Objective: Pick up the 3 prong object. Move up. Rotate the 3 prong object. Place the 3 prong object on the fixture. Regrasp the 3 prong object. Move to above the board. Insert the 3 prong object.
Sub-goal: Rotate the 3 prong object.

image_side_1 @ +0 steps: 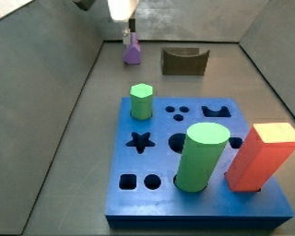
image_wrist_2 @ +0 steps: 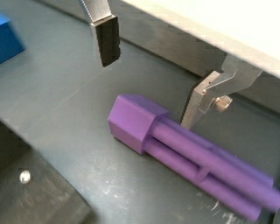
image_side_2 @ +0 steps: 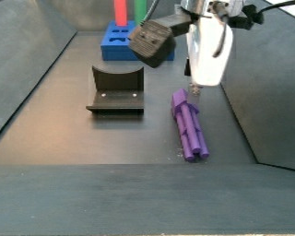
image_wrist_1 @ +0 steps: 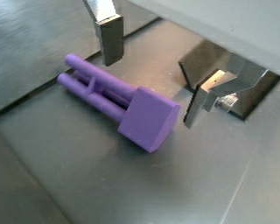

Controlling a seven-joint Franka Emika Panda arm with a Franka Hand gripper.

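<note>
- Purple plastic, the 3 prong object (image_side_2: 190,123) lies flat on the dark floor, just beside the fixture (image_side_2: 115,89) and apart from it.
- Both wrist views show detail one side view lacks: the 3 prong object (image_wrist_1: 116,98) has a square block at 1 end and parallel rods running from it (image_wrist_2: 189,154).
- A side view alone shows the whole board (image_side_1: 197,171), blue, with a green hexagonal peg (image_side_1: 140,100), a green cylinder (image_side_1: 202,157) and an orange-red block (image_side_1: 261,155) standing in its cutouts; the star, oval and small round cutouts hold nothing.
- In that view the purple piece (image_side_1: 132,51) is small and far off, near the fixture (image_side_1: 183,61).
- Its long axis runs along the floor, roughly parallel to the side wall in a side view.
- The tool (image_wrist_1: 152,74) hangs just above the piece, jaws spread wide and grasping nothing; the silver fingers (image_wrist_2: 106,39) straddle it without touching.
</note>
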